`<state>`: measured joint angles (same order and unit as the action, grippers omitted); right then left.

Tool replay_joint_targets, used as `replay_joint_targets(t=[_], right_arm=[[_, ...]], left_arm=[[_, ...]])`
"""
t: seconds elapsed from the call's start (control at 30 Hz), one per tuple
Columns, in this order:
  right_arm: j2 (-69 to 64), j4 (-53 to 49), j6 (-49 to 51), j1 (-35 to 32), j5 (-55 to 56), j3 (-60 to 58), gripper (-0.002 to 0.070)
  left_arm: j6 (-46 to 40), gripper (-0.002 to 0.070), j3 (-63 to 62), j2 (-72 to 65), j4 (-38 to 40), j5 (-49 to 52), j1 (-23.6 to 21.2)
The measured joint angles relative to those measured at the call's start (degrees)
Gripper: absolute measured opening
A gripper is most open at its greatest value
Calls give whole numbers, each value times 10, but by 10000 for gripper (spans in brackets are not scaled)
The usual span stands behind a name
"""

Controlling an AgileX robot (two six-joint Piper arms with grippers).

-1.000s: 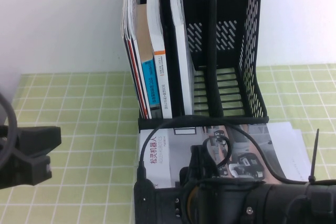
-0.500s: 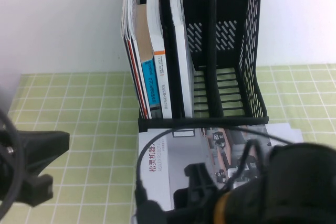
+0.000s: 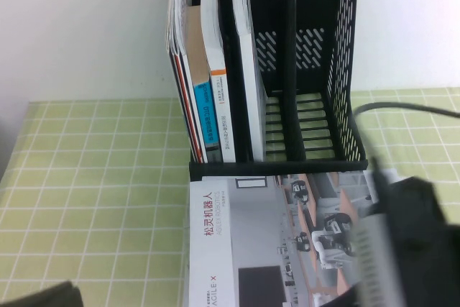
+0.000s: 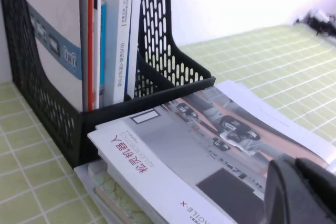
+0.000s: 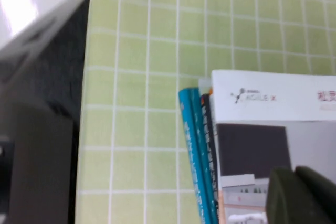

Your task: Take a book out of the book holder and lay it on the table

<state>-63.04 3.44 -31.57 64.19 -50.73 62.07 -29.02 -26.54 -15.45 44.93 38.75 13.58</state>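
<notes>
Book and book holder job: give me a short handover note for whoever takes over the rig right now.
Right gripper: fingers shut, holding nothing, over the book's near end.
Left gripper: high at the near left, off the book.
Book: flat, cover up, in front of the book holder, resting on a pile of blue-spined books on the table.
Done: book is out and laid down.
Left: probably only moving both arms clear.

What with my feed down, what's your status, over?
Right gripper shut, above the book. Left gripper high, by its near corner. Book flat on a stack before the book holder. Nothing blocking.
</notes>
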Motion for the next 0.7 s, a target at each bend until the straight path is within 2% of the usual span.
replay_joint_targets(t=[0.23,0.43,0.6,0.7], right_arm=[[146,27,22,-50,77,-114,3],[303,8,57,-56,163,-244,3],[396,-124,205,-56,265,-344,2],[426,-189,237,-56,280,-381,2]], left_arm=[[-14,-3,97,82,14,-32,0],[-20,-1,133,91,11,-74,0],[-20,-1,144,91,10,-146,0],[-20,-2,146,91,10,-158,0]])
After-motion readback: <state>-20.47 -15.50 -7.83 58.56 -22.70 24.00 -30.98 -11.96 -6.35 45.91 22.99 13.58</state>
